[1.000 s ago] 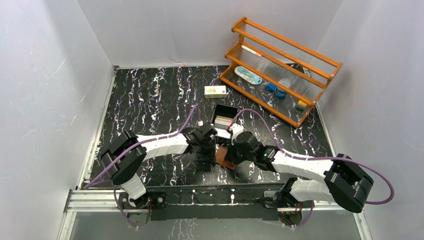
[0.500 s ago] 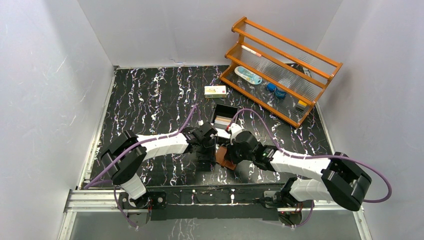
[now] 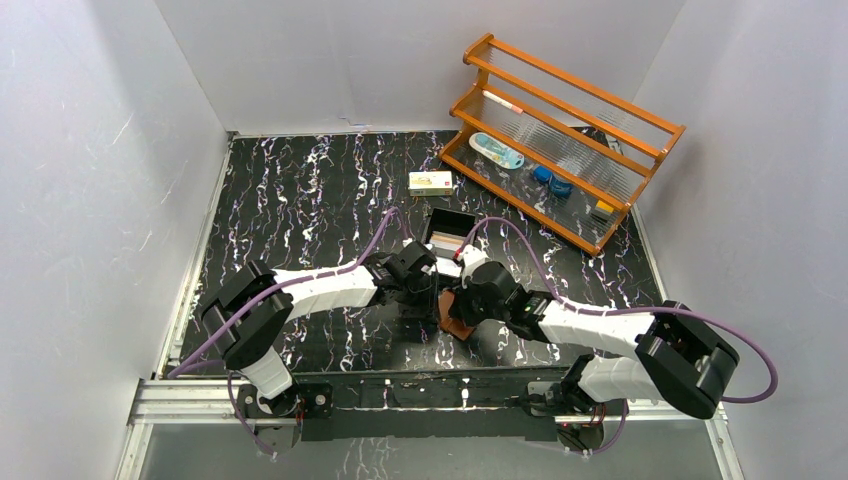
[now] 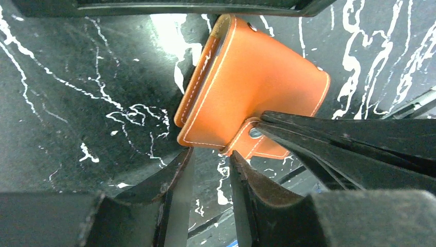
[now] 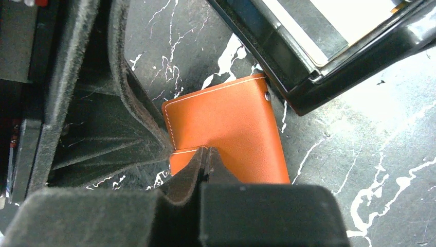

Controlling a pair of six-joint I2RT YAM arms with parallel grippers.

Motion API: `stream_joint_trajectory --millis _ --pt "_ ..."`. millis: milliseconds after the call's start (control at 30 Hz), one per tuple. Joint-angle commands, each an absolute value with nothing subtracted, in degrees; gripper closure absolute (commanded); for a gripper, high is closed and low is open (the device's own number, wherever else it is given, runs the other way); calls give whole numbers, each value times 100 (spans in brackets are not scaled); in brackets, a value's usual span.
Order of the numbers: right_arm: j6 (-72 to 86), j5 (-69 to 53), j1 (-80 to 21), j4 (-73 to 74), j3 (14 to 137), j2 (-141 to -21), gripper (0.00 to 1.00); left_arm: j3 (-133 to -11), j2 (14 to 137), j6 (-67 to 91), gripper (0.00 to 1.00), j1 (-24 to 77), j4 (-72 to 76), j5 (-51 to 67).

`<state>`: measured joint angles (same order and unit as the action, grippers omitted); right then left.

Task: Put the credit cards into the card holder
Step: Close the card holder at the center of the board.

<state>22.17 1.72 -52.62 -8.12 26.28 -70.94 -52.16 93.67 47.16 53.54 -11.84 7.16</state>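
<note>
The brown card holder point(image 4: 252, 87) lies folded shut on the black marbled table, right next to the black tray; it also shows in the right wrist view point(image 5: 226, 128) and top view point(image 3: 456, 320). My right gripper point(image 5: 205, 150) is shut on its snap tab point(image 4: 247, 141). My left gripper point(image 4: 211, 154) is open a little and empty, its tips just short of the holder's near edge. The credit cards point(image 5: 313, 25), white and tan, lie in the black tray point(image 5: 288, 62); they also show in the top view point(image 3: 446, 242).
A white-and-yellow carton point(image 3: 430, 181) lies beyond the tray point(image 3: 462, 217). A wooden rack point(image 3: 560, 130) with small items stands at the back right. White walls enclose the table on three sides. Both arms meet at the table's middle front.
Both grippers have drawn slightly closer together over the card holder. In the top view the holder shows narrower and a little further right than before.
</note>
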Motion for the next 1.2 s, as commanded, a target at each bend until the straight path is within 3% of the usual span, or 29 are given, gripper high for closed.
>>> stream_joint_trajectory --millis 0,500,667,1167 --pt "2185 248 -5216 -1169 2487 -7107 100 -5410 9147 4632 70 5393 -906 988" --pt "2382 144 -5183 -1222 2435 -6730 100 -5436 9316 4535 71 5422 -694 899" --pt "2418 265 -5177 -1066 2472 -6543 100 -5460 9334 4447 76 5420 -741 696" --pt "2443 299 -5107 -1218 2175 -6606 100 -5554 9685 4324 76 5422 -922 631"
